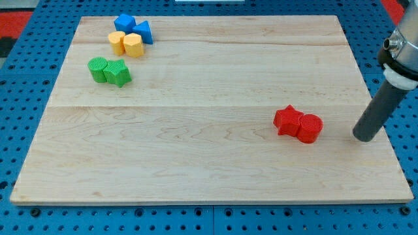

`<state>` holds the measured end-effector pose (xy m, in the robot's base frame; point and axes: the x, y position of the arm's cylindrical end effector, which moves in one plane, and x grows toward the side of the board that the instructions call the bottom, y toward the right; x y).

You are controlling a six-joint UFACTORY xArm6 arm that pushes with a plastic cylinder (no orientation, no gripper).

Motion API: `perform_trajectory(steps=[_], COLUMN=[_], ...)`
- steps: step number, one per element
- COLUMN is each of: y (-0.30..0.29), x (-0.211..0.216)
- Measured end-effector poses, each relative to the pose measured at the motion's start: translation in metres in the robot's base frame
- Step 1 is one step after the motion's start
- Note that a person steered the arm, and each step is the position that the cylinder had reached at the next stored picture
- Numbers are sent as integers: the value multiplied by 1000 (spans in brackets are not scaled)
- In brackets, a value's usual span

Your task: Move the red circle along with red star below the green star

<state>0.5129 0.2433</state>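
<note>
A red star (pixel 287 121) and a red circle (pixel 311 128) lie touching each other at the board's right, the circle on the star's right. A green star (pixel 118 72) sits at the upper left, touching a green circle (pixel 98 69) on its left. My tip (pixel 363 138) rests on the board to the right of the red circle, a short gap away from it. The rod rises up and to the right out of view.
Two yellow blocks (pixel 126 44) and two blue blocks (pixel 133 27) cluster above the green pair at the upper left. The wooden board (pixel 209 170) lies on a blue pegboard; its right edge is close to my tip.
</note>
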Motion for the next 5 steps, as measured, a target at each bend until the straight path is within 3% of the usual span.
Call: perform_trajectory(steps=[3, 5], y=[-65, -78], x=[0, -26])
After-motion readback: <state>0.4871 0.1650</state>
